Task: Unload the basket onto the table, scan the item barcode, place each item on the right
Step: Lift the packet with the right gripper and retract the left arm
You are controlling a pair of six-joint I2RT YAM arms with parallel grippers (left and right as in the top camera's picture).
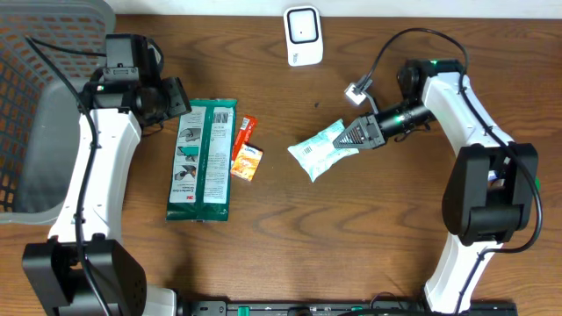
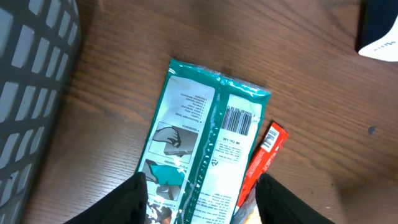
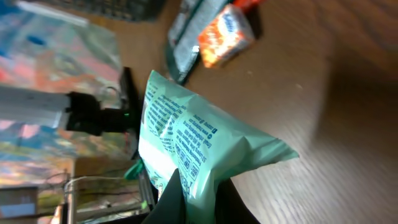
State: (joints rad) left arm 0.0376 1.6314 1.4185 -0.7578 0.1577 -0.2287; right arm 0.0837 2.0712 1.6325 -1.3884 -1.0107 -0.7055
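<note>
My right gripper (image 1: 353, 135) is shut on the edge of a pale green pouch (image 1: 321, 149), which hangs just above the table's middle. In the right wrist view the pouch (image 3: 193, 134) fills the centre, pinched between the dark fingers (image 3: 171, 196). A white scanner (image 1: 302, 35) stands at the back edge. My left gripper (image 1: 178, 96) is open over the top end of a flat green-and-white packet (image 1: 204, 160). In the left wrist view that packet (image 2: 205, 143) lies barcode up, with the black fingers (image 2: 127, 202) on either side and nothing gripped.
A grey mesh basket (image 1: 35, 88) fills the far left; its wall (image 2: 28, 93) also shows in the left wrist view. A red stick pack (image 1: 247, 132) and a small orange packet (image 1: 248, 163) lie against the green-and-white packet's right side.
</note>
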